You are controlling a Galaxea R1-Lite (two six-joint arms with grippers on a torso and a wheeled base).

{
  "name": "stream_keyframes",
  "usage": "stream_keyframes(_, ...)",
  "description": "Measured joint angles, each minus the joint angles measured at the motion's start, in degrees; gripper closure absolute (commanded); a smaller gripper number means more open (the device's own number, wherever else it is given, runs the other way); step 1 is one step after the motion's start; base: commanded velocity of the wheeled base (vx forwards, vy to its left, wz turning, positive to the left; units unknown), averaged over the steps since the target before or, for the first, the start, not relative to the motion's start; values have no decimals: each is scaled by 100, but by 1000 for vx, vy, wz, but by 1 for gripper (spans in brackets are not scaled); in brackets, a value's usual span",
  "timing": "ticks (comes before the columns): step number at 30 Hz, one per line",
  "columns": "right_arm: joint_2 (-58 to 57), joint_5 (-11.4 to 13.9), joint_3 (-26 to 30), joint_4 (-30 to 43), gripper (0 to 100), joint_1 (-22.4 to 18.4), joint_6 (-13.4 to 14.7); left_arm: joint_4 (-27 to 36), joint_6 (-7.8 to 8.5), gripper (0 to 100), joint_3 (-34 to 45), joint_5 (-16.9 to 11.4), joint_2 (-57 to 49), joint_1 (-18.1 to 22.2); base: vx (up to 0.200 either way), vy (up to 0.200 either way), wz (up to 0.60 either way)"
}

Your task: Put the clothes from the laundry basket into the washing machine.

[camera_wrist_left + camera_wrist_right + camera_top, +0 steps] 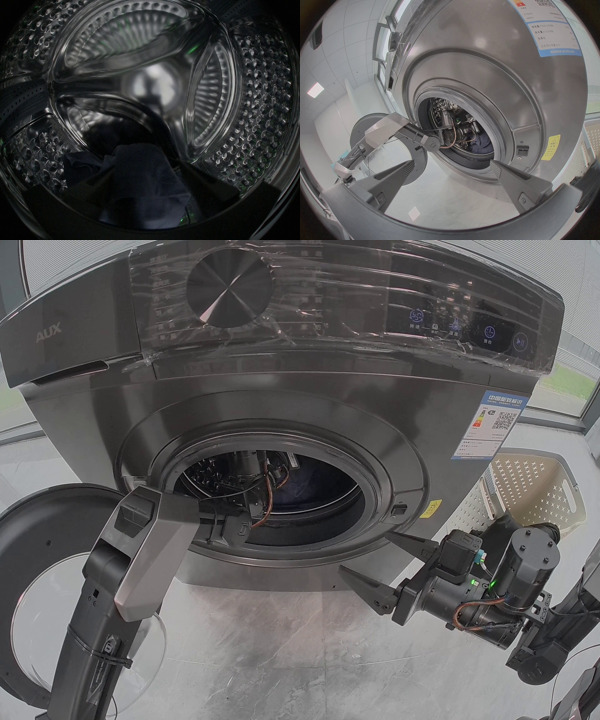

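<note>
Right gripper [364, 550]: released, jaws spread wide, holding nothing, low in front of the washing machine [300, 396], right of its opening.
Left gripper [470, 129]: inside the drum [259, 103]; partly open, jaws still opening.
Hidden: laundry basket [537, 490] is partly behind the machine's right side and the right arm, so we cannot see what is in it.
Cut off: open door [37, 565] runs off the left edge.
Surface: pale marbled floor [281, 640].
Room: white tiled ceiling [347, 40]; window [572, 380] behind the machine on the right.
Clothes: dark blue garment [147, 184], crumpled at the bottom of the drum by the opening.
Machine: grey, clear film over the control panel [344, 296].
Basket look: cream, perforated.
</note>
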Motion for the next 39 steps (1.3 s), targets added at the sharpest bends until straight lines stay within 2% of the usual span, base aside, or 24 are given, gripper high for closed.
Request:
stream_keyframes(7,0,0,5,0,0,0,0,4,9,0,356,2,-152,-48,0,0,0)
stream_keyframes(12,2,0,13,2,0,-2,0,-183,158,0,1303,-35,-483,-173,0,0,0)
stream_keyframes(21,0,2,52,2,0,-2,6,-1119,507,0,3784,-229,-1387,-599,0,0,0)
stream_keyframes(29,-72,0,243,5,0,-38,11,-2178,646,0,6050,-429,-2376,-1064,0,0,0)
stream_keyframes(36,-364,-33,558,35,0,-156,17,-2720,751,0,7985,-528,-3741,-1506,0,0,0)
stream_keyframes(39,-627,-52,739,71,0,-319,15,-2873,863,0,8716,-553,-4476,-1703,-133,0,0)
